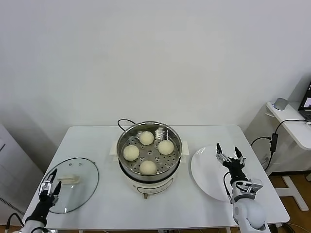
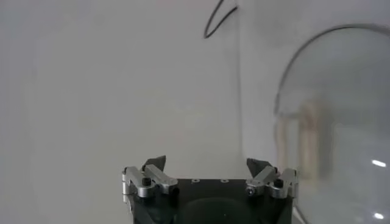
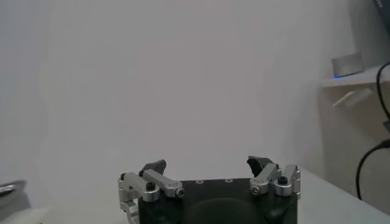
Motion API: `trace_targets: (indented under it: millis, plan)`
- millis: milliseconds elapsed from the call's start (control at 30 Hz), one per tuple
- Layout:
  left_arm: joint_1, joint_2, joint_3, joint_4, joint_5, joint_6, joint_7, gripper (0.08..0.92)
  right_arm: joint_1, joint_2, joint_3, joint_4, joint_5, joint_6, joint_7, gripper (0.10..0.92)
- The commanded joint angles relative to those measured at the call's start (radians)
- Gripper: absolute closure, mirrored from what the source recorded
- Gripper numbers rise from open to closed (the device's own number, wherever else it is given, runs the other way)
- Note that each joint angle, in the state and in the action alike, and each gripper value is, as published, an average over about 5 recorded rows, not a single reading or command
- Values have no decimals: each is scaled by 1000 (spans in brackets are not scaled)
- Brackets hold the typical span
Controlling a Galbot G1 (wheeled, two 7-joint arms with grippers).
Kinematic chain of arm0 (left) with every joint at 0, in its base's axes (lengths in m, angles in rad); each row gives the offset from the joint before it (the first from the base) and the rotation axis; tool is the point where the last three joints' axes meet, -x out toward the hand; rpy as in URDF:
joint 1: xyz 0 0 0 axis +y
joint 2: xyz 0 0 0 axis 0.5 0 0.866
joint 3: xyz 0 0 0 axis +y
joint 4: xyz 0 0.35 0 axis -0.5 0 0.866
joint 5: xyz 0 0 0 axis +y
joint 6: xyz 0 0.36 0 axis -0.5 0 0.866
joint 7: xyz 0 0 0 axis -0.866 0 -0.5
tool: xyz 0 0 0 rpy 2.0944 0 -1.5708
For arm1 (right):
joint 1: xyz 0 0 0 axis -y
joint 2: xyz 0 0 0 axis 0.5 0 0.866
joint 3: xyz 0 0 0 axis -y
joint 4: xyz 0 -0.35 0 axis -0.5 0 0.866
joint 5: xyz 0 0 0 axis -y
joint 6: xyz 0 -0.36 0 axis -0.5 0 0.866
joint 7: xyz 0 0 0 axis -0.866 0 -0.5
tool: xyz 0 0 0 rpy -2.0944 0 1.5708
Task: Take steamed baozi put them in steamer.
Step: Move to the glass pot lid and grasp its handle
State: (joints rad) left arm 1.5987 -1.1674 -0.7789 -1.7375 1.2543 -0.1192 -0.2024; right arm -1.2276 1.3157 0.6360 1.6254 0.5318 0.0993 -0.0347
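You have all four steamed baozi (image 1: 146,137) sitting inside the steamer (image 1: 149,141), spread around its perforated floor: one toward the back, one on the right, one on the left, one at the front; none of them touch each other; the steamer stands near the middle of the white surface (image 1: 97,136) on its white pot base (image 1: 148,184), with a black cord (image 1: 124,122) looping out behind it; your right tool (image 1: 230,155) hangs over the white plate (image 1: 206,172) just right of the steamer, its fingers spread apart and holding nothing, which the right wrist view confirms (image 3: 208,167); your left tool (image 1: 50,183) sits at the front left corner, over the near edge of the glass lid (image 1: 73,187) that lies flat on the surface; its fingers are likewise parted and empty in the left wrist view (image 2: 207,165), with the lid (image 2: 341,122) beside it
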Motion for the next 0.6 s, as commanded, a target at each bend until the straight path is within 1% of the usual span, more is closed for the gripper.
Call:
trace_targets:
  millis: [33,267,600]
  plan:
    - [-20,25,42,71,-17,24,15,177,-4,10,3,-16,-16,5,8,203]
    - [-51,2,62,79,-52,117,21,177,-2,22,-1,-25,-32,8,6,203]
    - [-92,-12,69,105,-52,131,1,177,0,29,-7,-33,-39,11,8,203]
